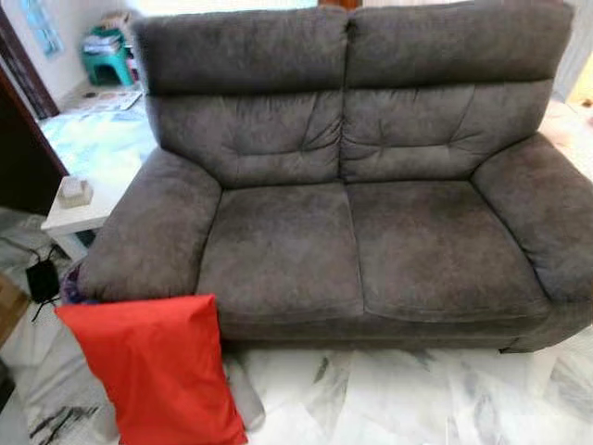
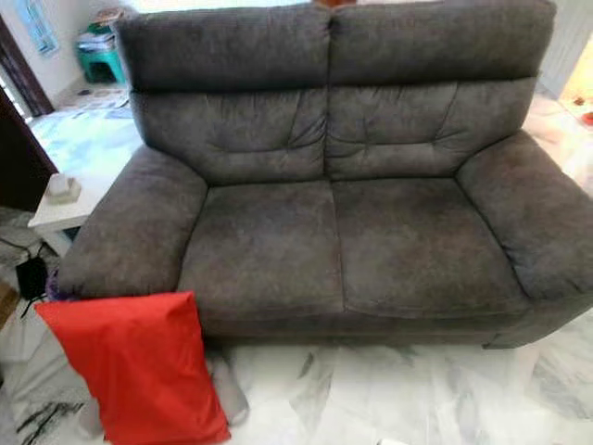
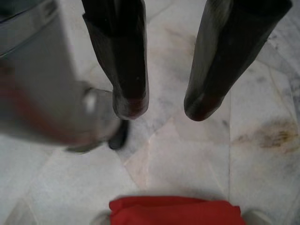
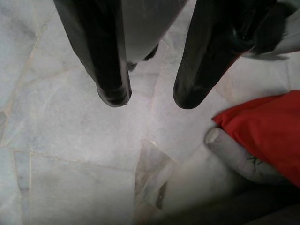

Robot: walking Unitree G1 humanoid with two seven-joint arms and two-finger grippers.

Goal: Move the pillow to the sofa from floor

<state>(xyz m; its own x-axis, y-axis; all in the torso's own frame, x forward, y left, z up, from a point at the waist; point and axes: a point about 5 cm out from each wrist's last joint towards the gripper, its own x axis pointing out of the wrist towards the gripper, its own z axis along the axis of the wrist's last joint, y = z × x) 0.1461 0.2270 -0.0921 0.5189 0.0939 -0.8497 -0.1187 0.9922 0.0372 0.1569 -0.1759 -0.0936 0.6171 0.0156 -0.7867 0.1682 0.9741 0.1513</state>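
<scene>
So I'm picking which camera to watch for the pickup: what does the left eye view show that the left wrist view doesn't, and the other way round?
Left eye view: the grey sofa with bare seats, the white side table by its arm, and the whole red pillow propped against the sofa's front corner.
Left wrist view: the left claw, open, above the marble floor.
Shared: the red pillow and the marble floor.

One red pillow (image 1: 153, 371) stands on the floor (image 1: 398, 399), with one grey cushion (image 1: 243, 397) partly hidden behind it. One grey sofa (image 1: 352, 185) has two seat cushions, two back cushions and two armrests. One white side table (image 1: 79, 215) carries one small box (image 1: 74, 191). One green stool (image 1: 105, 61) stands far back.
</scene>
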